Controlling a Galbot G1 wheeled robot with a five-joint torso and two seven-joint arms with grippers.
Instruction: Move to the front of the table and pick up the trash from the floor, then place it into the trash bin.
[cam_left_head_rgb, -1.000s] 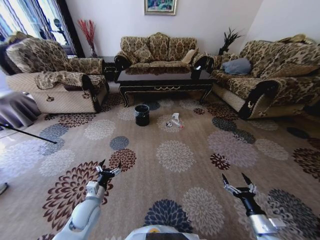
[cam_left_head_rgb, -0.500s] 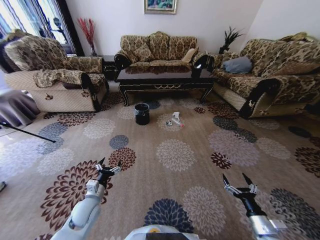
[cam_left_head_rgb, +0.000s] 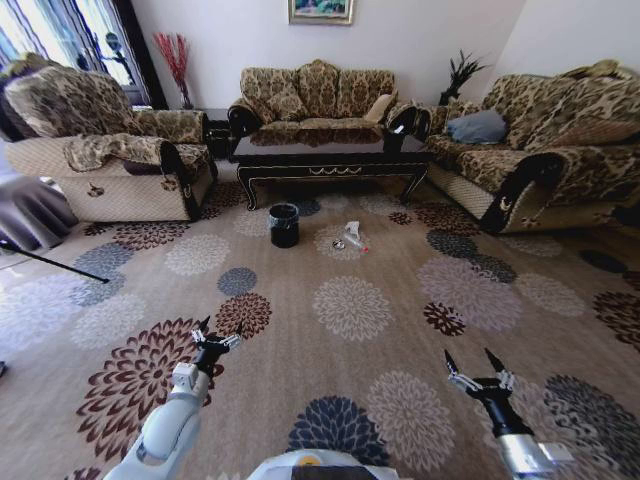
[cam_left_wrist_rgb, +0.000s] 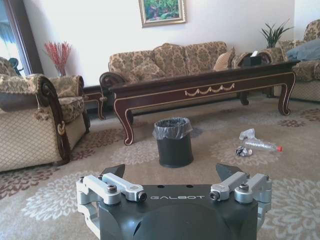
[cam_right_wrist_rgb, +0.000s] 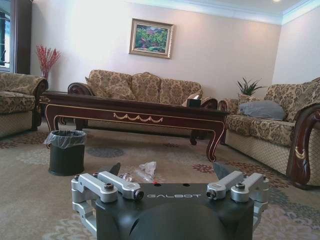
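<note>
Both arms hang low over a flower-patterned carpet (cam_left_head_rgb: 350, 310), well short of the table (cam_left_head_rgb: 330, 160). The left gripper (cam_left_head_rgb: 217, 335) and the right gripper (cam_left_head_rgb: 478, 366) each hold their fingers spread apart, gripping nothing. The trash (cam_left_head_rgb: 350, 238), crumpled white paper, a clear plastic piece and a small shiny round bit, lies on the carpet before the table, near the black trash bin (cam_left_head_rgb: 284, 225) with its clear liner.

Left gripper (cam_left_head_rgb: 217, 334), right gripper (cam_left_head_rgb: 480, 362) — both low, forward, fingers spread
</note>
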